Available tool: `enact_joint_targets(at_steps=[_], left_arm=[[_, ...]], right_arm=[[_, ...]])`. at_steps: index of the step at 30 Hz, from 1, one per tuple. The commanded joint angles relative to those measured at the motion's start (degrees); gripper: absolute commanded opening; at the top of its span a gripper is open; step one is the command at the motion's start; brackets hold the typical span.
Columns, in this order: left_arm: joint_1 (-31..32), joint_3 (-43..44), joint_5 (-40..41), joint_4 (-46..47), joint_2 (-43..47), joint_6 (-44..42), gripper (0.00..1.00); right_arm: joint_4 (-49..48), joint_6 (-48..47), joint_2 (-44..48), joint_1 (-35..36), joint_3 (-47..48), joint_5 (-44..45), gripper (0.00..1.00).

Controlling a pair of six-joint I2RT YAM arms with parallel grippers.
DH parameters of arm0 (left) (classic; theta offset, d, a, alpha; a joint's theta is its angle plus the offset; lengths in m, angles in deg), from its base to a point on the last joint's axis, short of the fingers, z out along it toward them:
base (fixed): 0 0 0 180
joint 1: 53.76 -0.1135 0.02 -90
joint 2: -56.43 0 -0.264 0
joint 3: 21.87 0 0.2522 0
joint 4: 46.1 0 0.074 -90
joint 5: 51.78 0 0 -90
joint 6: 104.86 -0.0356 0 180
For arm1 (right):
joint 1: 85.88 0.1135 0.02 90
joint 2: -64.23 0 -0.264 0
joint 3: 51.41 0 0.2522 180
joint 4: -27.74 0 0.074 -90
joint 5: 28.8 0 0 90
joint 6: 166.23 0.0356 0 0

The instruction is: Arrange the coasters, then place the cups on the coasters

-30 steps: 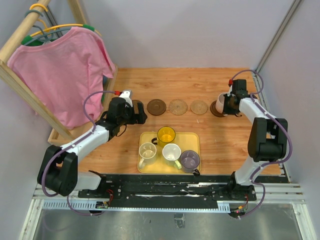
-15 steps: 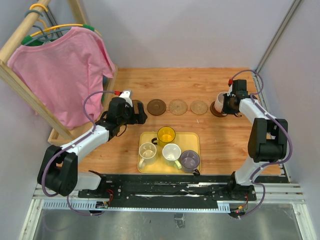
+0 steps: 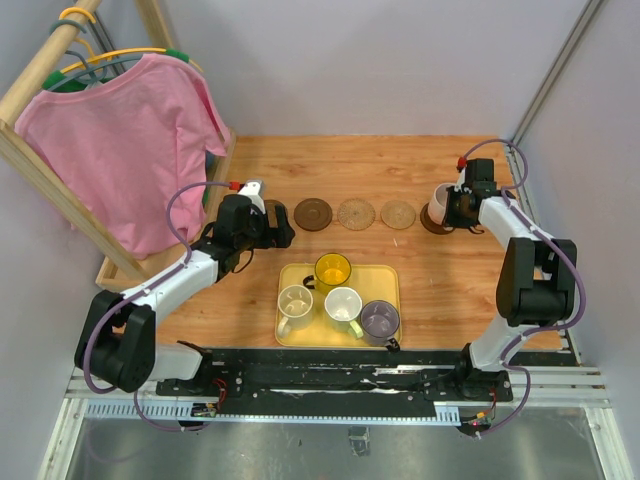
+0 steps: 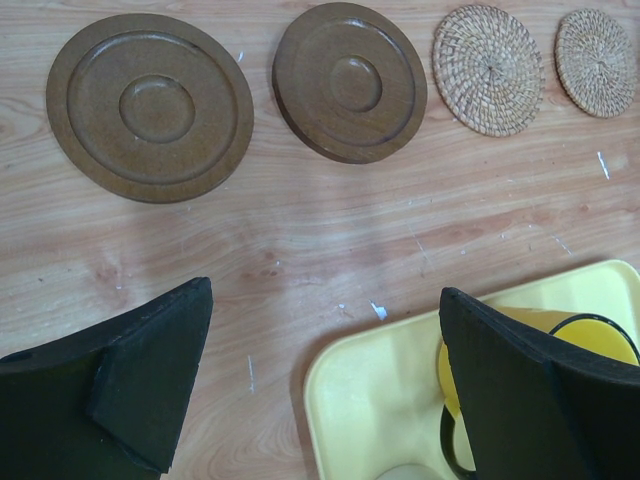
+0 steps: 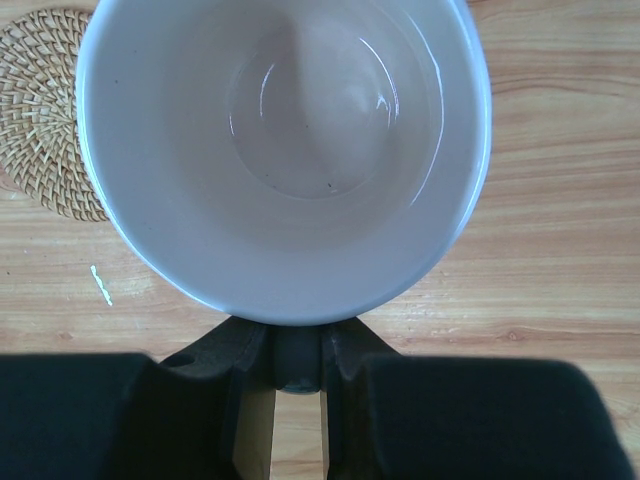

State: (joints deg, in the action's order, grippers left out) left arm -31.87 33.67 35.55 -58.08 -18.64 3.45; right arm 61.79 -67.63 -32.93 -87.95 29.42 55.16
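Firstly, yellow tray: rectangular, flat on the wooden tabletop, closest to the arm bases. It holds four handled cups, all upright:
- beige cup, near left
- white cup, near centre
- grey-purple cup, near right corner
- translucent yellow cup, far centre

Left gripper: just beyond the tray's far left corner, jaws spread wide, nothing between them, bare wood below.

Coasters: one row beyond the tray's far edge, listed left to right, none touching its neighbour.
- first dark brown coaster, past the tray's left corner, hidden under the left gripper in the overhead view
- second dark brown coaster
- first woven tan coaster
- second woven tan coaster
- third dark brown coaster, past the tray's right corner, largely covered

Pale pink cup: upright, empty, over the third dark brown coaster. Whether its base rests there cannot be told.

Right gripper: beyond the tray's far right corner, jaws nearly closed, pinching the pale pink cup's handle.

Pink T-shirt: on a hanger on a wooden rack, well beyond the tray and to its left.
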Motion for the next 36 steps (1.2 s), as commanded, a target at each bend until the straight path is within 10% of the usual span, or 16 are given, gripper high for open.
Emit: enact_joint_targets(at_steps=[1,18,27,36], left_arm=[[0.3,0.3,-0.6,2.2,0.0,0.2,1.0],[0.3,0.2,-0.6,2.1,0.0,0.4,1.0],[0.3,0.2,-0.9,2.1,0.1,0.5,1.0],[0.3,0.1,-1.0,2.0,0.7,0.6,1.0]], right_arm=[[-2.2,0.5,1.3,-0.9,0.4,-0.6,0.01],[-1.7,0.8,-0.9,-0.9,0.4,-0.2,0.01],[-1.4,0.7,-0.2,-0.9,0.0,0.4,0.41],[-0.9,1.0,3.3,-0.9,-1.1,1.1,0.55]])
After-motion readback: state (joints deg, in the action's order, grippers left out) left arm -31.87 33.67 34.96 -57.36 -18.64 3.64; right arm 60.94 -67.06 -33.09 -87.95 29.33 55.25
